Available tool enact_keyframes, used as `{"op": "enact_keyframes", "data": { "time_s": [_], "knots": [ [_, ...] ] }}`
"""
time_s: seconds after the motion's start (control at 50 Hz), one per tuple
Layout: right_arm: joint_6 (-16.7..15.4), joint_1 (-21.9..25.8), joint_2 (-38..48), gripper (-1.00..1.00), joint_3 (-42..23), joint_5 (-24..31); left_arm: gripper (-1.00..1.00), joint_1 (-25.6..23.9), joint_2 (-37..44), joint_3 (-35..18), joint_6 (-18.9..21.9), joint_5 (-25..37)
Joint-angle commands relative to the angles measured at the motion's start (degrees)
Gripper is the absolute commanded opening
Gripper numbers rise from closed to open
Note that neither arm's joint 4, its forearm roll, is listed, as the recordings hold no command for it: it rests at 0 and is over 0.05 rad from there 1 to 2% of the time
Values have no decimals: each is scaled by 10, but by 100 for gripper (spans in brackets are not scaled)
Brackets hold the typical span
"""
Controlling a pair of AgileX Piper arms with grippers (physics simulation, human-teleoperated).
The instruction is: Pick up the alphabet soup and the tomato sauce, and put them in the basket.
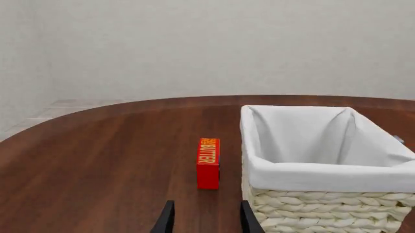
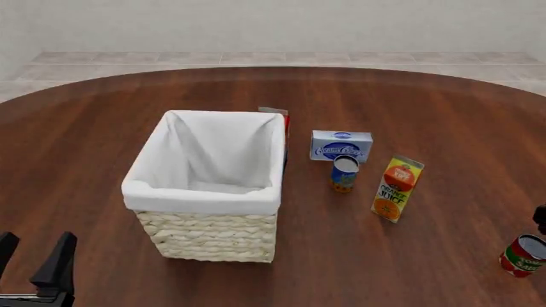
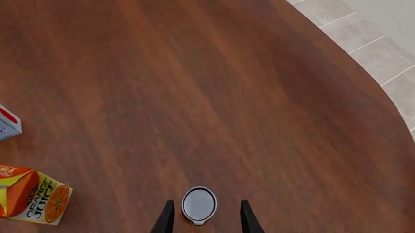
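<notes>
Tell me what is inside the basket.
The basket shows only its white cloth lining; no can is visible in it. Its near inner wall is hidden by the rim in the front view.

The alphabet soup (image 2: pixel 344 173), a blue can with orange lower band and pale top, is seen upright on the bench, right of the basket (image 2: pixel 209 240). The basket, cream wicker with white lining, is seen upright. The tomato sauce (image 2: pixel 522 255), red with green band, is upright near the front right edge.

Basket (image 2: pixel 204 211) top open, unobstructed. Alphabet soup (image 2: pixel 344 173) hemmed btwn cream cheese box (image 2: pixel 341 146) & OJ carton (image 2: pixel 397 189).
</notes>
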Motion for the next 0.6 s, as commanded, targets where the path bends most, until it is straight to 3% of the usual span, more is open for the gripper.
{"op": "enact_keyframes", "data": {
  "time_s": [0.02, 0.6],
  "knots": [
    [7, 5, 34, 100, 9, -16, 100, 0, 0, 0, 0, 0],
    [2, 12, 101, 100, 40, -87, 100, 0, 0, 0, 0, 0]
  ]
}}
